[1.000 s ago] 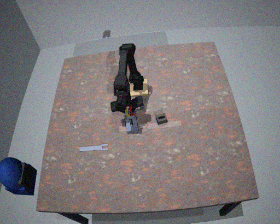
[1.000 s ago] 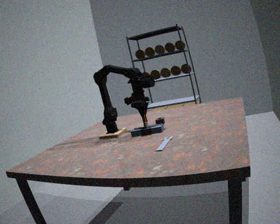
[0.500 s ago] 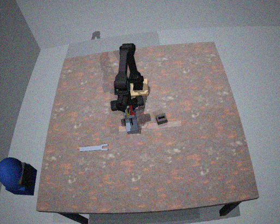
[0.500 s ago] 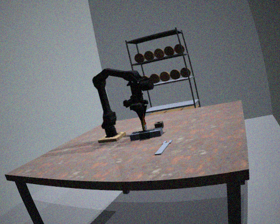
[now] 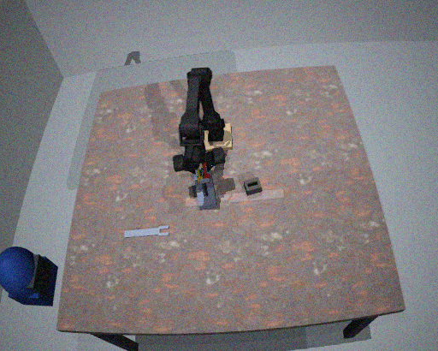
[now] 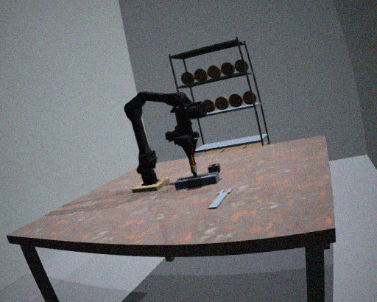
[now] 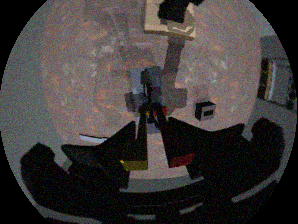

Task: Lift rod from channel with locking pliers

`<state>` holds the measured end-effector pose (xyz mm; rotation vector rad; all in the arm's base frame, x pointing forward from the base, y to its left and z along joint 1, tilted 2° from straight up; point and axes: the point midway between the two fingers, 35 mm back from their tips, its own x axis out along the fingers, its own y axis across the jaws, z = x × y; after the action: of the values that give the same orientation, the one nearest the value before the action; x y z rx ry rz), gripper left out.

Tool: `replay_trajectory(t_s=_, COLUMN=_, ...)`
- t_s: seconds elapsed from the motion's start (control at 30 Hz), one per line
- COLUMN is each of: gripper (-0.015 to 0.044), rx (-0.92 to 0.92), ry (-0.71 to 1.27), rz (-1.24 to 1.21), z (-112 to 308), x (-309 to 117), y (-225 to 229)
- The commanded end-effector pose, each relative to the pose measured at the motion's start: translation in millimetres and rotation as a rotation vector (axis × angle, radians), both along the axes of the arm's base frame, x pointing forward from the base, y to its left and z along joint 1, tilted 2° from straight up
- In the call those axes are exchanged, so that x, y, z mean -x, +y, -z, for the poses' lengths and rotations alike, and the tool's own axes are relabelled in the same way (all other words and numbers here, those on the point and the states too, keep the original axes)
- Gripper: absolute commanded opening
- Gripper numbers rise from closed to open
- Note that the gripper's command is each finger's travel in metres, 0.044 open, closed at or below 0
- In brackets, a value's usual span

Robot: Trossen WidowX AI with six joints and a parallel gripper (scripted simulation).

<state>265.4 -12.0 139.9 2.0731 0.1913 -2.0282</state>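
I'm gripping the pliers (image 5: 204, 170) (image 6: 193, 159) (image 7: 159, 111) by their handles in my gripper (image 5: 203, 167) (image 6: 193, 156) (image 7: 152, 121), still in the holster (image 5: 252, 185) (image 6: 214, 168) (image 7: 205, 111) and over the channel block (image 5: 210, 202) (image 6: 205, 180) (image 7: 154, 80), with locking, apparently, and lifting remaining.

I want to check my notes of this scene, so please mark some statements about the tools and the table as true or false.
1. The gripper is closed on the pliers. True.
2. The forked silver tool lies in the channel block. False: it lies on the table, apart from the block.
3. The small dark slotted block stands beside the channel block. True.
4. The arm's base plate is blue. False: it is pale yellow.
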Motion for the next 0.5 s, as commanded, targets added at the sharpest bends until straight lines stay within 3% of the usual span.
replay_trajectory(t_s=0.0, gripper=0.0101, rx=-0.012, ry=-0.008, rz=-0.001, z=-6, x=0, y=4)
replay_trajectory(t_s=0.47, gripper=0.0101, rx=-0.007, ry=-0.014, rz=-0.001, z=-18, x=1, y=8)
